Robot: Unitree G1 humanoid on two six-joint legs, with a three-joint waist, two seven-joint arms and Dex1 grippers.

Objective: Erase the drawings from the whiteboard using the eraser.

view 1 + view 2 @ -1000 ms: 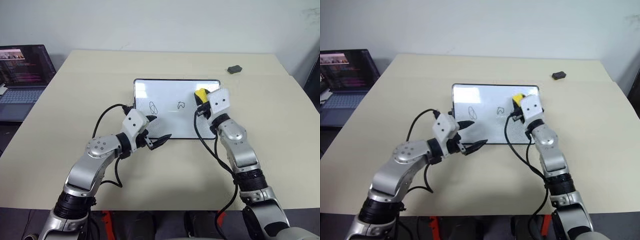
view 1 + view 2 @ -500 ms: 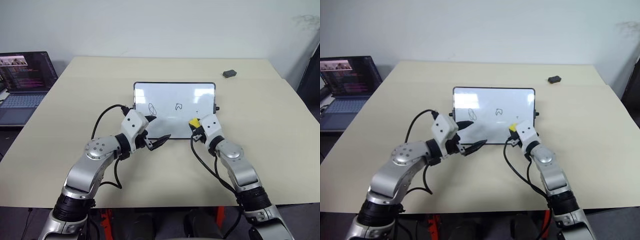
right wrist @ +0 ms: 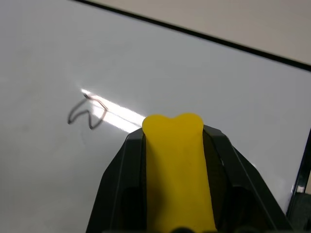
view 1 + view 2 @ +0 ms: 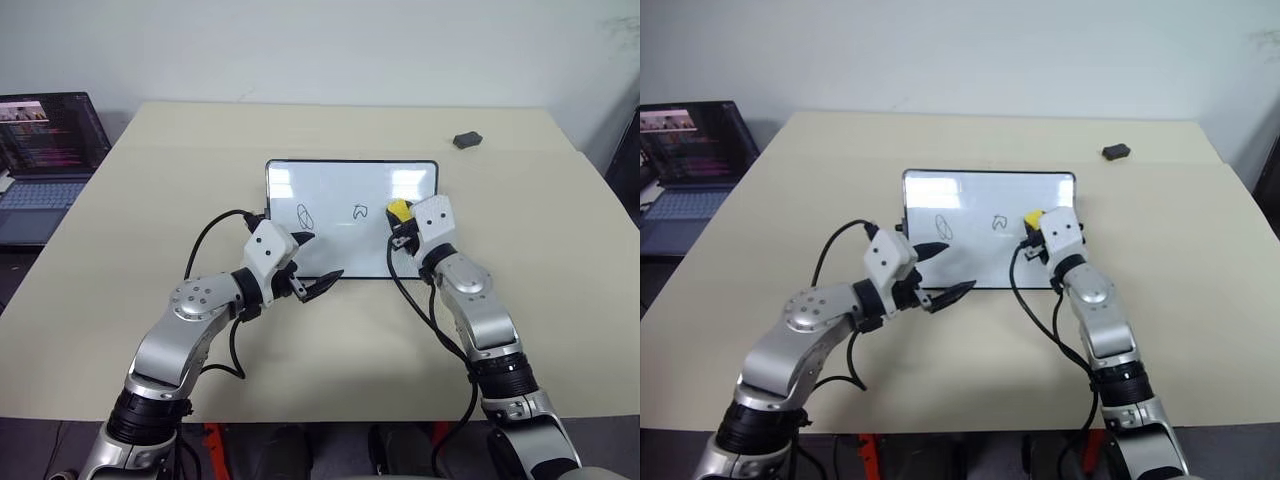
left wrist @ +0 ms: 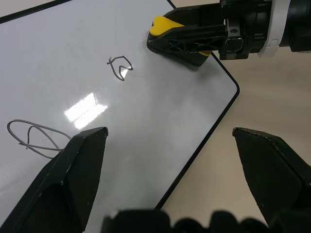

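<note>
Right wrist view shows the eraser point(image 3: 177, 170) pinched between the right fingers point(image 3: 121, 179) beside the arch squiggle point(image 3: 88, 112) on the whiteboard point(image 4: 330, 180); head view shows left fingers point(image 4: 325, 280) spread.

Left claw point(image 4: 318, 262) spread wide; right claw point(image 4: 398, 214) clamped shut, both extended forward.

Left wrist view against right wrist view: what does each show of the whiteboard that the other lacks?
Left wrist view alone: the oval loop drawing, the board's rounded corner with bare table beyond it, the left gripper with its fingers spread open, and the right gripper seen from the side, clamped on the eraser. Right wrist view alone: the eraser from behind, its notched yellow tip over the board, and the board's black frame edge against the table. Both share: the whiteboard, the arch-like squiggle, a bright glare and the yellow eraser near that squiggle.
</note>
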